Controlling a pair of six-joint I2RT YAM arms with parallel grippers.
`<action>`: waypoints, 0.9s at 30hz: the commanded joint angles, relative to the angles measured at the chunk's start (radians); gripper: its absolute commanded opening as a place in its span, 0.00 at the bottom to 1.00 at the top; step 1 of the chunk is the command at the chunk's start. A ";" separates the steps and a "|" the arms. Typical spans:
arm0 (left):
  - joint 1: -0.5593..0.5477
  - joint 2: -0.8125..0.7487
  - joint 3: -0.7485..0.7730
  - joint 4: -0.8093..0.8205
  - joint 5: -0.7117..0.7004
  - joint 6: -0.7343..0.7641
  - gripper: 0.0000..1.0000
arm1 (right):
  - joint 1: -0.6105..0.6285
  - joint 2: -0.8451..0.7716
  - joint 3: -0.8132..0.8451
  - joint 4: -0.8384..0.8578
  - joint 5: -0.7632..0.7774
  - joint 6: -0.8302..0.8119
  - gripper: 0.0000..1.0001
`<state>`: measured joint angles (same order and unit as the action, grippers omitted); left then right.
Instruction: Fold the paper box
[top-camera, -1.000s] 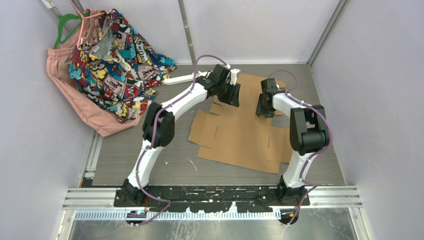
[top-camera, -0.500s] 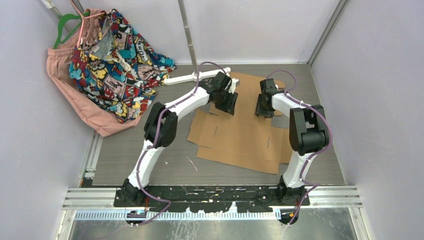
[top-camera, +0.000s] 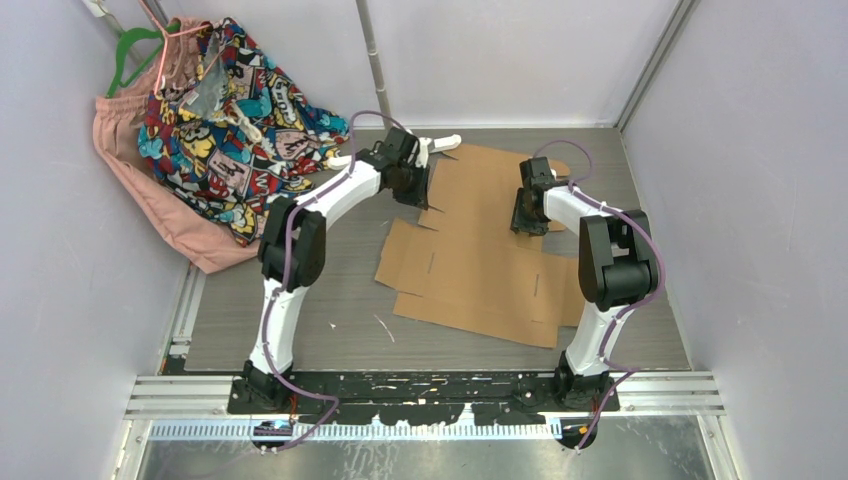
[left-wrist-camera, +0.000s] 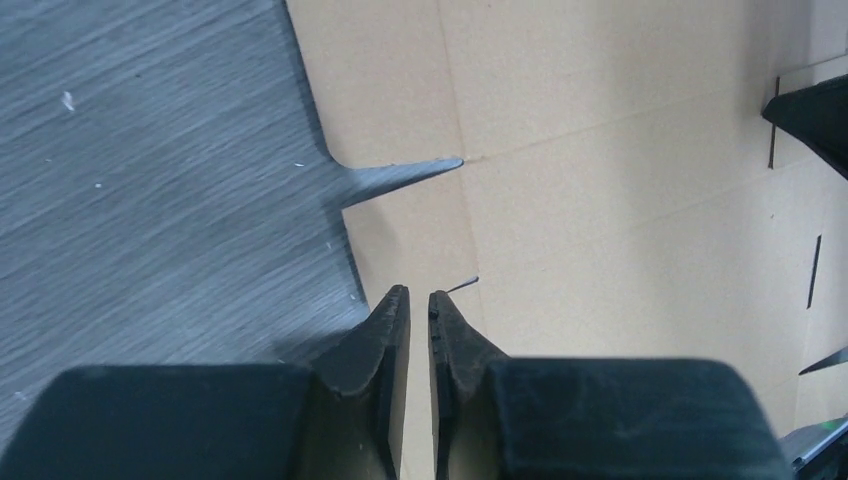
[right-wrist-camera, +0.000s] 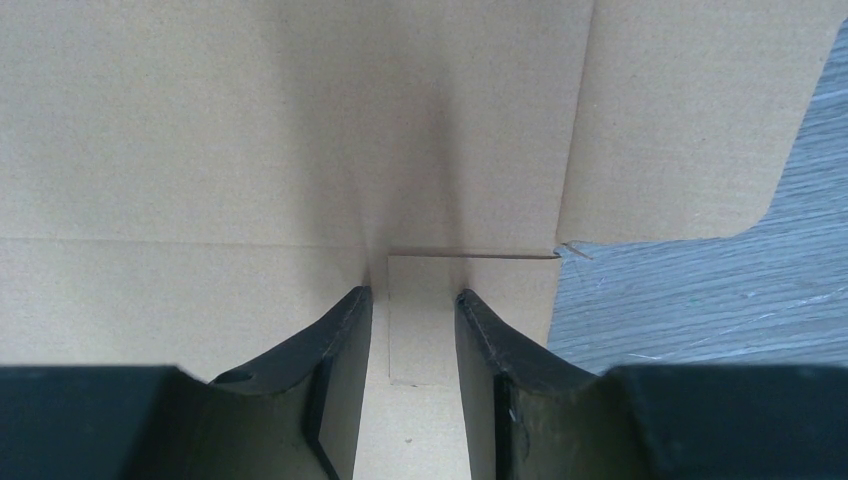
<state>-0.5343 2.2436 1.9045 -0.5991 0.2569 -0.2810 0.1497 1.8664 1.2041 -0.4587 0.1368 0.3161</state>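
The paper box (top-camera: 480, 250) is a flat brown die-cut cardboard sheet lying unfolded on the grey table. My left gripper (top-camera: 408, 190) hovers over the sheet's far left edge. In the left wrist view its jaws (left-wrist-camera: 419, 295) stand nearly together with a thin gap and nothing between them, above a side flap (left-wrist-camera: 400, 230) beside a notch. My right gripper (top-camera: 527, 222) is down on the far right part of the sheet. It is open (right-wrist-camera: 413, 297), with its fingers on either side of the left edge of a small cut tab (right-wrist-camera: 430, 320) in the cardboard (right-wrist-camera: 250, 130).
A heap of patterned clothes (top-camera: 220, 110) and a pink garment (top-camera: 150, 210) lie at the far left with a green hanger (top-camera: 128, 50). A white bar (top-camera: 440, 143) lies by the sheet's far edge. A metal pole (top-camera: 372, 60) rises behind. Walls close in on both sides.
My left arm has swung left from a little further in over the sheet to its far left edge, and its jaws have narrowed. The right arm has stayed put.
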 joint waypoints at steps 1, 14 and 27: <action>0.026 -0.073 -0.015 0.058 0.001 -0.007 0.09 | 0.017 0.019 -0.025 -0.063 -0.040 0.013 0.41; 0.123 0.000 -0.017 0.052 0.064 -0.037 0.00 | 0.017 0.020 -0.020 -0.065 -0.043 0.010 0.42; 0.117 0.105 0.007 0.062 0.114 -0.050 0.13 | 0.016 0.019 -0.009 -0.072 -0.046 0.014 0.42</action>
<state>-0.4122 2.3348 1.8816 -0.5625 0.3492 -0.3248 0.1497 1.8664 1.2041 -0.4587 0.1364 0.3161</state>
